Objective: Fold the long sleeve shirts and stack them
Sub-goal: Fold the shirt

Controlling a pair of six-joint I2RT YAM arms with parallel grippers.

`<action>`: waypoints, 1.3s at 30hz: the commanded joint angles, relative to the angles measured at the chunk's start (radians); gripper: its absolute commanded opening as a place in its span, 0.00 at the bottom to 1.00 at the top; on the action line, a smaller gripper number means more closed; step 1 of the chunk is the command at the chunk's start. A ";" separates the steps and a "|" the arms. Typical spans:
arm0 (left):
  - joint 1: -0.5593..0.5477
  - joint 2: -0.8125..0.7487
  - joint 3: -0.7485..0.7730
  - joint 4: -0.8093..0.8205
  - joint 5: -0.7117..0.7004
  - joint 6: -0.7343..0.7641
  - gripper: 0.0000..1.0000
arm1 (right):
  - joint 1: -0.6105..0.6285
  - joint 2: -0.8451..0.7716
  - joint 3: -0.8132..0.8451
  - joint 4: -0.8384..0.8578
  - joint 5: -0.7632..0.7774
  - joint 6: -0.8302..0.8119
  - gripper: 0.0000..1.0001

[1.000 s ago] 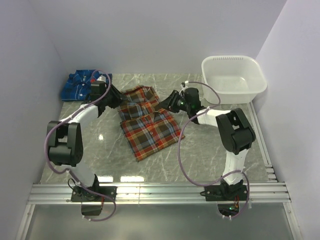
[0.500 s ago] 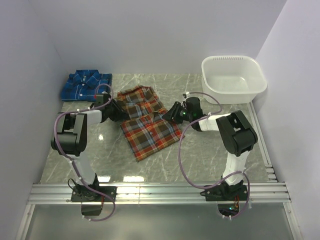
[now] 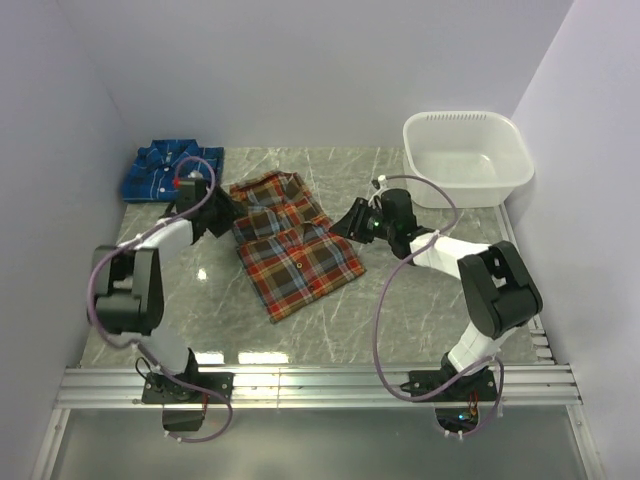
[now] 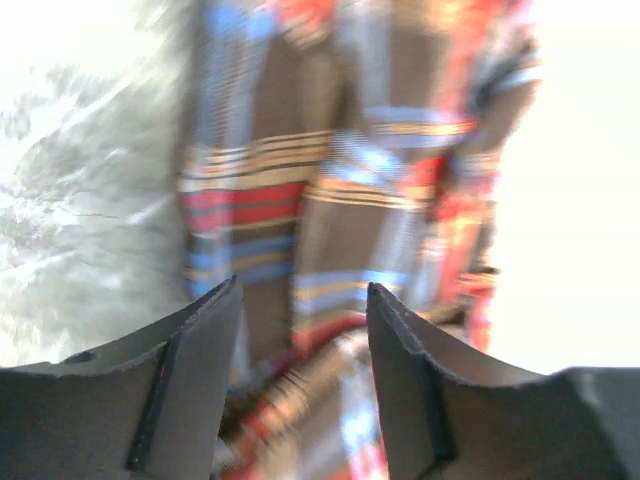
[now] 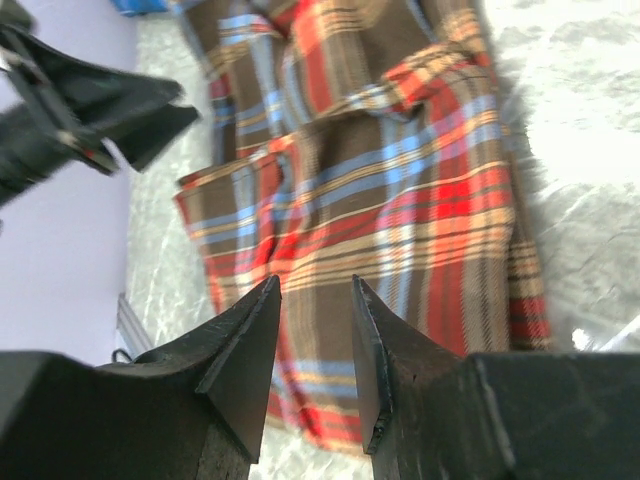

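The partly folded red plaid shirt (image 3: pixel 295 245) lies mid worktop (image 3: pixel 430 300), the folded blue shirt (image 3: pixel 165 170) far left — left fingers (image 4: pixel 195 370) and right fingers (image 5: pixel 240 370) flank the red one, parted and empty, likely to go on folding it.

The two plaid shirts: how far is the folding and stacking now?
Done: the blue shirt lies folded in the far left corner. In hand: the red-orange shirt is partly folded mid-table; the left gripper and right gripper stand open at its sides. Left: finishing the fold and stacking the two.
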State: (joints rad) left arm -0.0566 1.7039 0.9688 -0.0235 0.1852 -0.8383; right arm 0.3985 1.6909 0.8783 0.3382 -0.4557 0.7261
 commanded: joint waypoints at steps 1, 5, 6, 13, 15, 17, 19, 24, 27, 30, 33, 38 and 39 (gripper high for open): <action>-0.006 -0.183 0.088 -0.082 -0.049 0.060 0.62 | -0.003 -0.065 -0.012 -0.024 -0.032 -0.022 0.42; -0.080 -0.327 0.021 -0.109 -0.047 0.070 0.66 | 0.000 -0.050 -0.028 0.037 -0.054 0.025 0.42; -0.101 -0.345 -0.005 -0.101 -0.041 0.068 0.66 | 0.002 -0.039 -0.029 0.047 -0.049 0.032 0.42; -0.147 -0.287 -0.237 0.132 0.059 -0.042 0.58 | -0.012 0.113 -0.081 0.251 0.001 0.117 0.42; -0.146 -0.215 -0.252 0.184 0.053 -0.050 0.58 | -0.016 0.173 -0.099 0.291 0.006 0.136 0.42; -0.141 -0.143 -0.260 0.212 0.060 -0.076 0.57 | -0.029 0.206 -0.123 0.338 0.015 0.156 0.42; -0.138 -0.104 -0.263 0.249 0.065 -0.094 0.57 | -0.046 0.237 -0.145 0.375 0.023 0.162 0.42; -0.138 -0.064 -0.277 0.255 0.020 -0.071 0.57 | -0.085 0.201 -0.211 0.397 0.035 0.128 0.41; -0.140 -0.073 -0.283 0.254 0.019 -0.061 0.57 | -0.086 0.122 -0.190 0.322 -0.001 0.079 0.41; -0.147 -0.079 -0.274 0.251 0.026 -0.051 0.57 | -0.054 0.046 -0.148 0.231 -0.047 0.041 0.42; -0.163 -0.076 -0.251 0.234 0.023 -0.036 0.57 | 0.031 0.010 -0.085 0.157 -0.099 0.013 0.42; -0.178 -0.064 -0.228 0.221 0.022 -0.027 0.57 | 0.189 0.041 0.040 0.067 -0.179 -0.027 0.42; -0.178 -0.059 -0.226 0.220 0.025 -0.027 0.57 | 0.213 0.070 0.060 0.056 -0.184 -0.031 0.42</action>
State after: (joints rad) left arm -0.2234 1.6302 0.7094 0.1978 0.2188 -0.8925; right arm 0.5415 1.7443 0.8654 0.4545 -0.5732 0.7448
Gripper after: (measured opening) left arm 0.570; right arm 0.418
